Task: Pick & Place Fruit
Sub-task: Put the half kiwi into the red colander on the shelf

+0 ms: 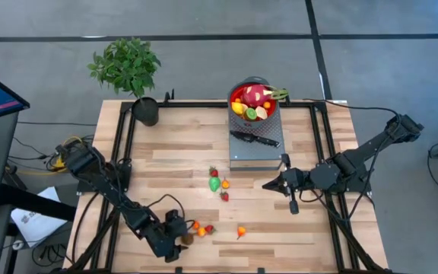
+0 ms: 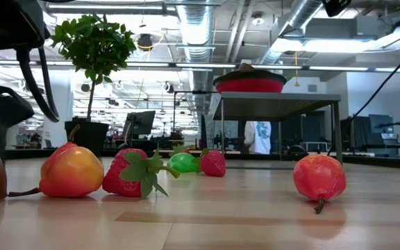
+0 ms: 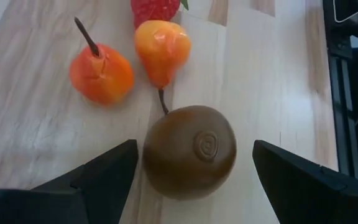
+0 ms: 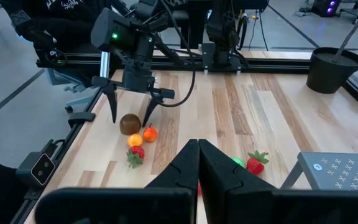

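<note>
A brown fruit [image 3: 189,151] lies on the wooden table near its front left corner. My left gripper [image 3: 194,146] is open, slanting down over it with one finger on each side; neither finger plainly touches it. Just beyond it lie two orange fruits [image 3: 102,73] [image 3: 162,50] and a strawberry [image 3: 155,9]. More fruit lies mid-table: a green one [image 1: 215,183], strawberries [image 1: 214,172] and a red-orange one [image 1: 240,231]. My right gripper [image 1: 267,184] hangs shut above the table's right half, holding nothing.
A red bowl [image 1: 236,94] holding a dragon fruit [image 1: 255,96] and other fruit stands on a grey stand [image 1: 268,156] at the far middle, with a black-handled knife [image 1: 255,138] beside it. A potted plant [image 1: 146,110] stands at the far left. Black rails frame the table.
</note>
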Tool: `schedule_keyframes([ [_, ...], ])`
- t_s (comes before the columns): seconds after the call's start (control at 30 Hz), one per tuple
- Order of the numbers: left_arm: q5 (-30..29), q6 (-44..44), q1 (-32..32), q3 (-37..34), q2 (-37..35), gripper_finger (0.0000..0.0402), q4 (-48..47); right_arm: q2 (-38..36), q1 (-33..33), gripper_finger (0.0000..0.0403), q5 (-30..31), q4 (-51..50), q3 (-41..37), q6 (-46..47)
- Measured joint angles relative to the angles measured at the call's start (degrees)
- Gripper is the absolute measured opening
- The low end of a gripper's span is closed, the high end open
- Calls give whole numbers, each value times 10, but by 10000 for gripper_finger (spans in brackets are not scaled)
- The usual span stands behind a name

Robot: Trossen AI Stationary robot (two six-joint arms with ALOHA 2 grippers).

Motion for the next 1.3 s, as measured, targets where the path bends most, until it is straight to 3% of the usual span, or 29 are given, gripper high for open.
schedule_keyframes([
  [0.6,-45,9,6,0,1,248,-73,0,0,0,0,-1,0,0],
  [1.3,-34,7,29,-4,-27,230,-107,0,0,0,0,-1,0,0],
])
